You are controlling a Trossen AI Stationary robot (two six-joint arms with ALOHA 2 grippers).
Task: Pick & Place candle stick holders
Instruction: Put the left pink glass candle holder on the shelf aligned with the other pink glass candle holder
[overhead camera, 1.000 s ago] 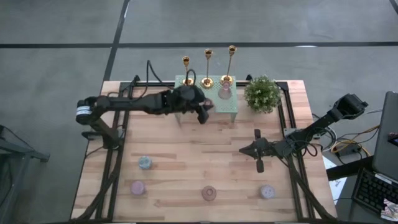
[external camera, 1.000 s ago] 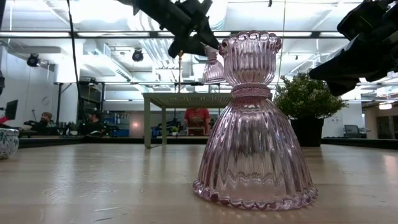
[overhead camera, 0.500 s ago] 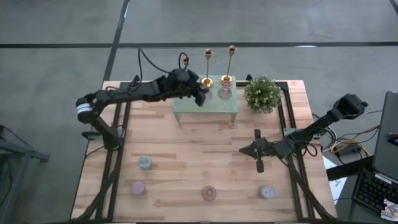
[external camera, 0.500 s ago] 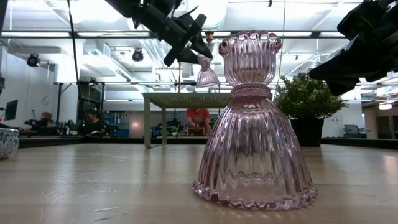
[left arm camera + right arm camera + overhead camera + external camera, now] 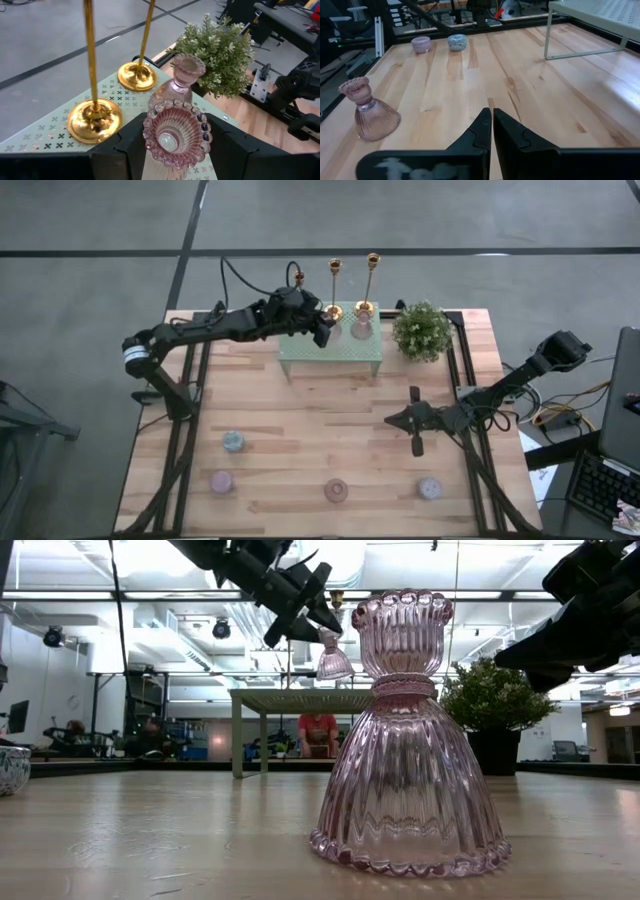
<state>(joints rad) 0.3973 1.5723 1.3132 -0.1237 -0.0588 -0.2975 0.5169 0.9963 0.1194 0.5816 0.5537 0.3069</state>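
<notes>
My left gripper [image 5: 322, 332] is over the pale green perforated stand [image 5: 330, 356] at the table's far side. It is shut on a pink ribbed glass candle holder [image 5: 175, 132], which also shows in the low view [image 5: 333, 661]. A second pink glass holder [image 5: 361, 328] stands on the stand top. Two gold candlesticks stand by their round bases [image 5: 95, 120] [image 5: 137, 76] along the stand's far edge. A third gold candlestick [image 5: 298, 277] shows only its top behind my left arm. My right gripper [image 5: 417, 432] is shut and empty, low over the table right of the middle. My left gripper pinches the pink holder's upper cup part [image 5: 150, 150] between its two fingers [image 5: 227, 147], which stand on either side of the beaded rim. The fingers slant down from the table's left. The holder hangs clear above the stand, flared base [image 5: 333, 668] downward, slightly tilted.
A potted green plant [image 5: 421, 330] stands right of the stand. A pink glass holder [image 5: 335, 490] stands on the table near the front edge, large in the low view [image 5: 405, 730]. Small round holders [image 5: 232, 442] [image 5: 221, 480] [image 5: 430, 488] also stand near the front.
My left gripper has gone toward the table's far edge with the pink holder, from the stand's near edge to over the stand top near the gold candlesticks. It has kept still for the last half second. The holder stays clear of the stand.
</notes>
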